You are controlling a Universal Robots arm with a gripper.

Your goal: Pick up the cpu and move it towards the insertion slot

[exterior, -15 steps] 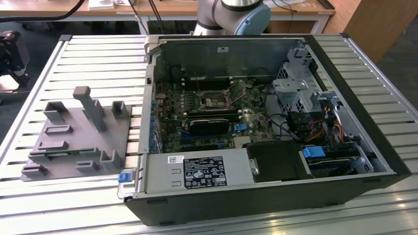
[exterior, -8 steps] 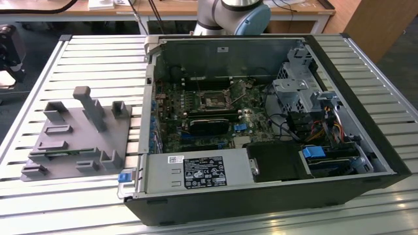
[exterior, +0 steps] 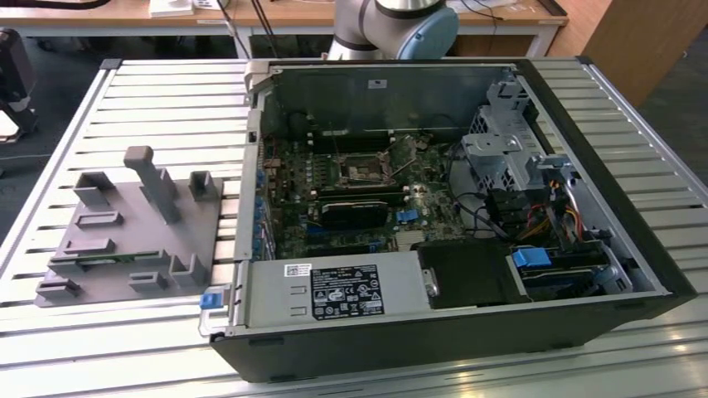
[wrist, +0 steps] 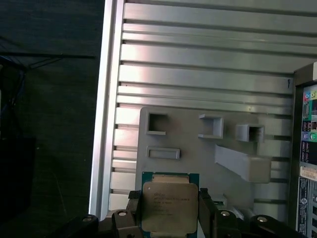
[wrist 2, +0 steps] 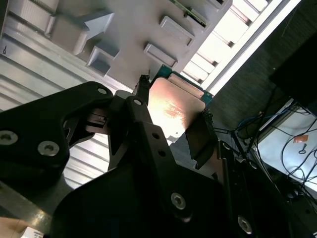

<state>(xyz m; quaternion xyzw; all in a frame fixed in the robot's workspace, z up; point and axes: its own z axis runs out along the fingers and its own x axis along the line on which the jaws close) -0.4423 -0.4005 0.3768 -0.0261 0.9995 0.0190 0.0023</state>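
Gripper (wrist: 170, 201) clamps the cpu (wrist: 170, 210) by two opposite edges (silvery top towards the first wrist view) over the grey fixture plate (wrist: 198, 148); the insertion slot (exterior: 363, 172) lies inside the computer case (exterior: 443, 332) beside that plate.

Arm: the grey tubular robot arm with a pale blue joint cap (exterior: 412, 29) is showing one thick joint in the exterior view.

Gripper: the black two-finger metal gripper (wrist 2: 174, 101) is clamping the cpu (wrist: 170, 206), a small flat square chip with a silvery metal top and a green edge. The two black fingers (wrist 2: 200, 136) are pressing on opposite edges of the chip, one on each side, with no gap showing at either contact. The chip is lying flat between the tips and reaching a little forward of them. Behind the fingers, black link plates with silver screw heads are spreading outward to the gripper body.
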